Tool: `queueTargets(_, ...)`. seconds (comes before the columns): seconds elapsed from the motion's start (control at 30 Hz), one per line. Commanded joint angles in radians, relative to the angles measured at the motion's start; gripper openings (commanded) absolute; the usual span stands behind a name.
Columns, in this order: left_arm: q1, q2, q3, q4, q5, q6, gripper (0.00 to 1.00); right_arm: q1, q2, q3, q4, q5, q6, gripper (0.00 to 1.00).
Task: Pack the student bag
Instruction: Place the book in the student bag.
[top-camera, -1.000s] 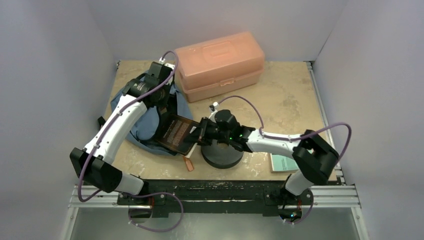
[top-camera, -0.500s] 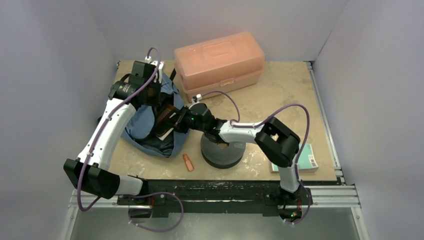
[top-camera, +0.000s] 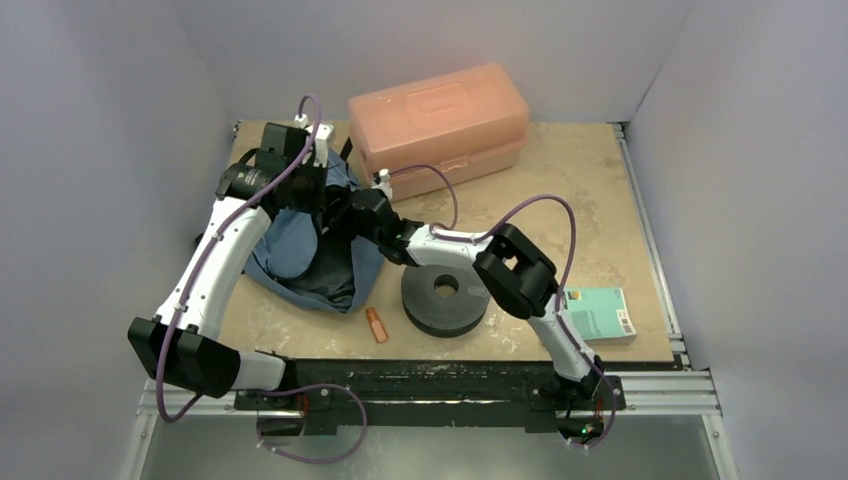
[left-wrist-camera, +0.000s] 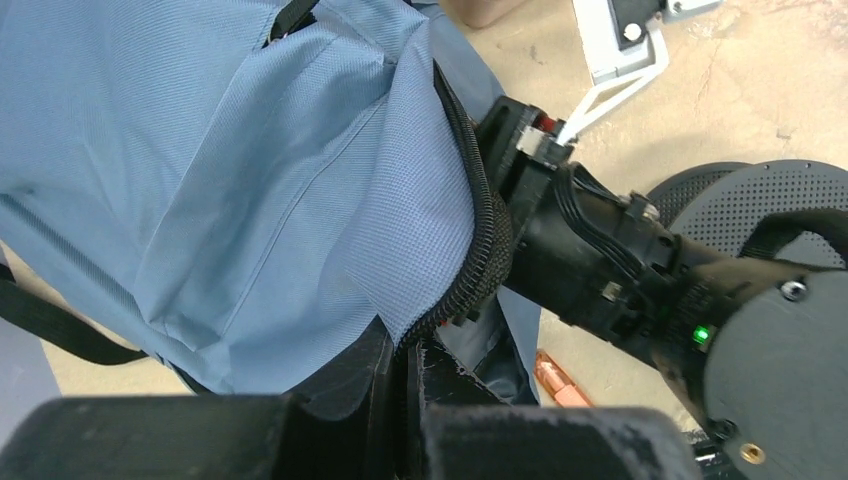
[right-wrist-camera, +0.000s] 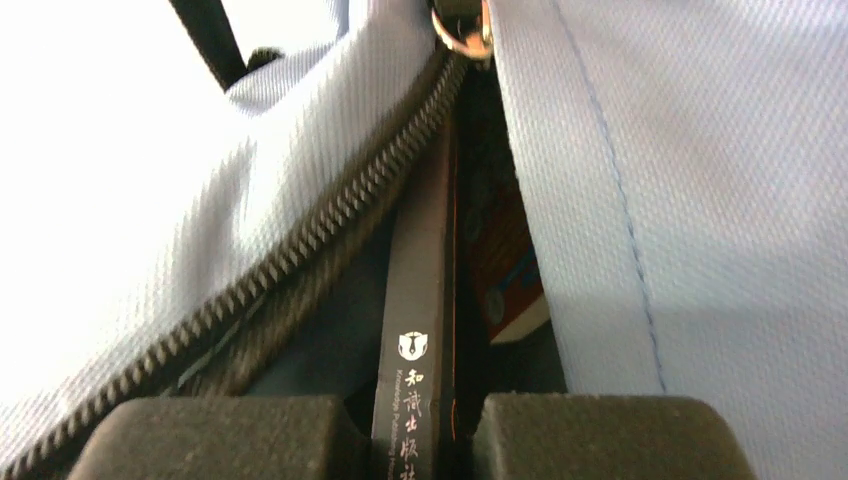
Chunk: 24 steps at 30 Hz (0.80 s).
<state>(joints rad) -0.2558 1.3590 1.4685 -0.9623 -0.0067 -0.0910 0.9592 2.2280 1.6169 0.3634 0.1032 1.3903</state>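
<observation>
- Top view: the student bag (top-camera: 295, 250) lies on the left part of the table (top-camera: 560, 190), slate-blue, its mouth open on the side facing the middle.
- The left arm reaches over the bag's far end, and the left gripper (top-camera: 322, 195) sits at the upper rim of the opening. The jaws cannot be made out from here.
- The right arm stretches across the table, and the right gripper (top-camera: 350, 212) is pushed into the bag's mouth, just beside the left one.
- A salmon-pink box (top-camera: 440, 120) stands at the back, close to the bag. A black round disc (top-camera: 430, 305) lies near the front edge under the right arm, a small orange item (top-camera: 376, 325) lies between disc and bag, and a teal book (top-camera: 598, 315) lies well apart at the front right.
- Left wrist view: the left gripper (left-wrist-camera: 408, 400) is closed on the bag's zipper edge (left-wrist-camera: 480, 250), pinching the fabric and holding the rim up. The black right wrist (left-wrist-camera: 600, 270) passes under that rim into the bag.
- Right wrist view: the right gripper (right-wrist-camera: 415, 435) is clamped on the thin edge of a dark book (right-wrist-camera: 418, 300) with white characters, held between its fingers (right-wrist-camera: 210, 440). The book stands inside the opening, with the zipper teeth (right-wrist-camera: 300, 290) on its left and blue fabric on both sides.
</observation>
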Motion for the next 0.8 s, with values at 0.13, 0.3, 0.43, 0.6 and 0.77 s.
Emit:
queueTargets(0.13,0.037,-0.053,0.002,0.096,0.114,0.015,0.00,0.009,0.109,0.160,0.136,0.137,-0.162,0.17)
queueTargets(0.3,0.060,-0.054,-0.002,0.112,0.156,-0.010,0.00,0.022,0.218,0.256,0.150,0.123,-0.203,0.27)
queueTargets(0.43,0.076,-0.048,-0.009,0.119,0.163,-0.029,0.00,0.041,0.259,0.329,0.103,0.151,-0.268,0.49)
queueTargets(0.6,0.078,-0.047,-0.011,0.110,0.133,-0.032,0.00,0.040,0.148,0.183,0.056,0.096,-0.326,0.68)
queueTargets(0.77,0.103,-0.046,-0.009,0.105,0.134,-0.046,0.00,0.037,-0.038,-0.006,-0.008,0.003,-0.419,0.84)
